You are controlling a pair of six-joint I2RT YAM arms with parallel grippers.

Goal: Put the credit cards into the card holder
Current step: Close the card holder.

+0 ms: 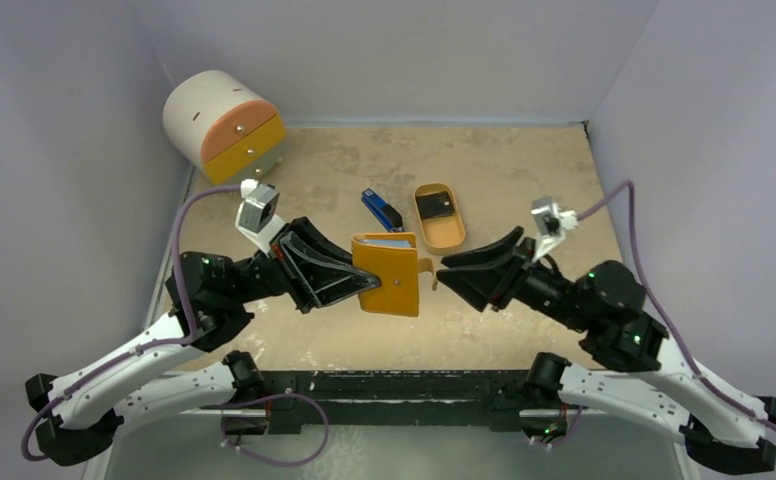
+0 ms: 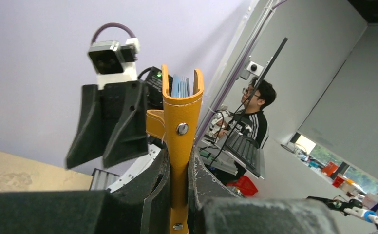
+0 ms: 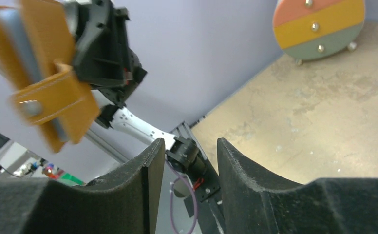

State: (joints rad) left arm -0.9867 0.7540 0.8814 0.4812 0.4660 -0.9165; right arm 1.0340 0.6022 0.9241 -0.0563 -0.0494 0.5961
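Observation:
My left gripper (image 1: 364, 280) (image 2: 179, 161) is shut on the left edge of the orange card holder (image 1: 389, 278) (image 2: 179, 117) and holds it upright above the table's middle. Pale blue-grey edges show inside its open top. Its snap strap hangs toward my right gripper (image 1: 442, 272) (image 3: 191, 144), which is open and empty just right of the holder. In the right wrist view the card holder (image 3: 46, 92) appears blurred at the upper left. One dark credit card (image 1: 435, 205) lies in the oval orange tray (image 1: 453, 236) behind the grippers.
A blue-and-black bar (image 1: 382, 210) lies left of the tray. A round drawer unit (image 1: 224, 125) (image 3: 318, 27) stands in the far left corner. Walls close the table in on three sides.

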